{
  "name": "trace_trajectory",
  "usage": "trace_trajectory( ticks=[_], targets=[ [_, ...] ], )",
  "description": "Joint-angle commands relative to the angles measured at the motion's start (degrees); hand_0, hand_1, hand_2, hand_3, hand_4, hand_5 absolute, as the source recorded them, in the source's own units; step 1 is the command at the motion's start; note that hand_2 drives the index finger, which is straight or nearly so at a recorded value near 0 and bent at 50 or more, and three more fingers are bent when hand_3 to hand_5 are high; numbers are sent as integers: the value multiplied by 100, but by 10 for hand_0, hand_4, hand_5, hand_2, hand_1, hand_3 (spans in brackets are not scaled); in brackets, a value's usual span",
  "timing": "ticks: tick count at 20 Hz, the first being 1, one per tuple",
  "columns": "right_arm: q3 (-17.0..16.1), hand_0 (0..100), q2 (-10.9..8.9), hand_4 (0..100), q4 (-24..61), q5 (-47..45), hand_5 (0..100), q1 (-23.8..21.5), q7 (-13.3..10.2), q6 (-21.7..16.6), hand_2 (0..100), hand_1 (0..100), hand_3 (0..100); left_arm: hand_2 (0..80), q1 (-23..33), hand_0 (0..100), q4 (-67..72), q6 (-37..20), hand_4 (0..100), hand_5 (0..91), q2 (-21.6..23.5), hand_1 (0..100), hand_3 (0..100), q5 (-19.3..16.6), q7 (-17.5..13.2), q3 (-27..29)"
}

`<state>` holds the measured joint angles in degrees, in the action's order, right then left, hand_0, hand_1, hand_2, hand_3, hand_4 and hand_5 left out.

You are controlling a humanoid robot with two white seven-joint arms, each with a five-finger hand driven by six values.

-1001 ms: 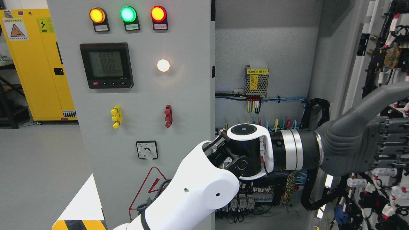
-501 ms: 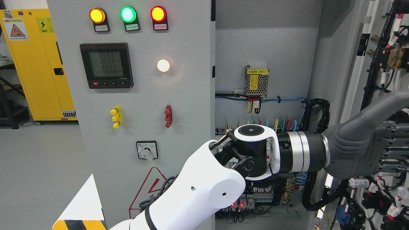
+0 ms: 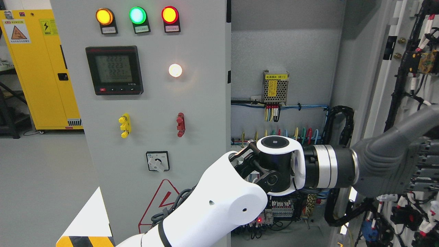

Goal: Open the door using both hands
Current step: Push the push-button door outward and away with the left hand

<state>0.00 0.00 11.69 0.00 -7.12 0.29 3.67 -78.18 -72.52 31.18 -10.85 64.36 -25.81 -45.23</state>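
The grey electrical cabinet's right door (image 3: 384,85) stands swung open at the picture's right, its wired inner face turned toward me. My left arm (image 3: 219,209) comes in from the lower left and reaches across the opening. Its grey left hand (image 3: 413,164) lies against that inner face, fingers (image 3: 427,161) stretched out flat and holding nothing, their tips past the picture's edge. The left door (image 3: 154,103) is shut; it carries four lamps, a meter and a rotary switch. My right arm is out of view.
Inside the cabinet (image 3: 284,48) are a small power supply (image 3: 275,86), blue cable runs and terminal rows low down, partly hidden by my forearm. A yellow storage cabinet (image 3: 37,68) stands at the far left on grey floor.
My left arm has pushed to the right and slightly down, and the right door has swung further out to the right with the hand.
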Motion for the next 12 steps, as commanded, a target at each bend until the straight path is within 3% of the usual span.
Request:
trace_trajectory(
  ticks=[1,6,12],
  targets=[
    [53,215,149,0,0,114,0,1,-2,2,0,98,0,89,39,0,-112,308,35,0,13,46,118,-2,32,417],
    [53,215,149,0,0,114,0,1,-2,2,0,98,0,95,232,0,-455,696,38,0,83,48,128,-55,59,849],
    [53,215,149,0,0,114,0,-8,-2,-7,0,100,0,97,741,0,-1245,1021,36,0,733,58,134,-55,76,1489]
  ],
)
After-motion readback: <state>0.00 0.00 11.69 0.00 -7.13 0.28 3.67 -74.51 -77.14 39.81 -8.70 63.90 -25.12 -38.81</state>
